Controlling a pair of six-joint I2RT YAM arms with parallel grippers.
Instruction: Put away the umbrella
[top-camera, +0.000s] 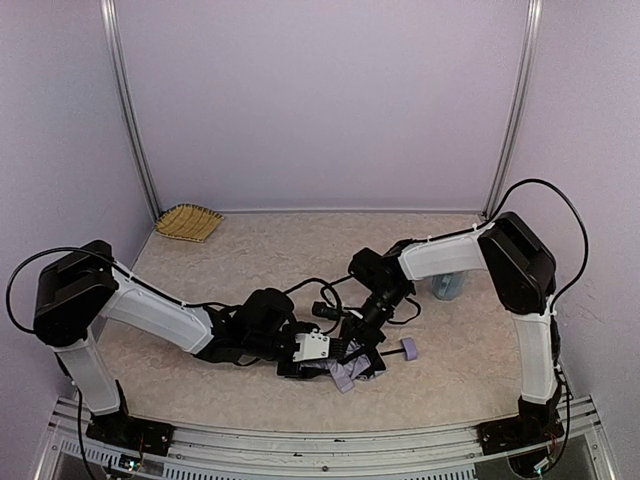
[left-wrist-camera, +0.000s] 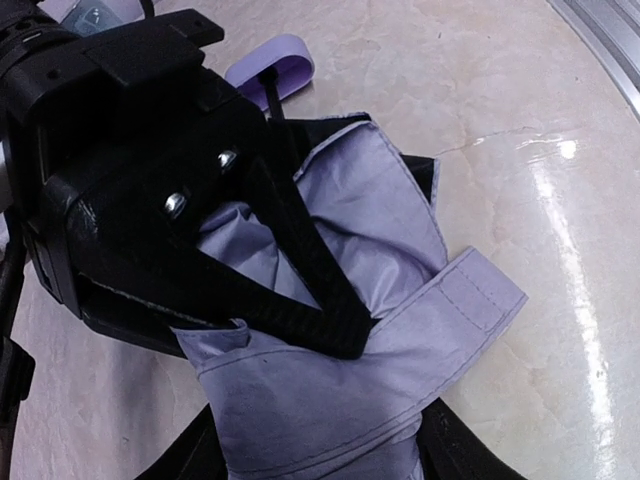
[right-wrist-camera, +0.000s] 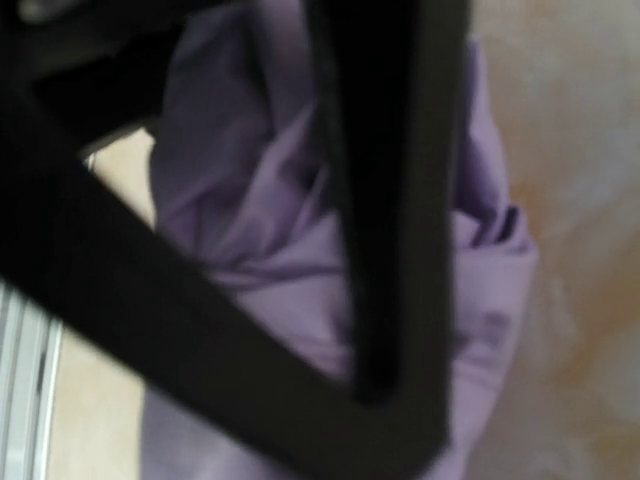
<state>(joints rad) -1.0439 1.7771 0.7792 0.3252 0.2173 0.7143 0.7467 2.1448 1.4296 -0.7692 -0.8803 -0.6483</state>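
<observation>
A compact lavender-silver folding umbrella (top-camera: 352, 374) is bundled between two claws at the near middle of the beige marbled tabletop (top-camera: 250, 265).
The left claw (top-camera: 338, 364) is set with jaws apart on either side of the crumpled fabric; whether it is gripped cannot be told. The right claw (left-wrist-camera: 335, 335) is pinched shut on a fold, seemingly so the canopy is held gathered for its stitched strap (left-wrist-camera: 470, 300). The small lavender handle (top-camera: 408, 348) is left free beside them; farther back, a light-blue cup (top-camera: 447, 286) and a woven yellow tray (top-camera: 188, 221) are seen.
</observation>
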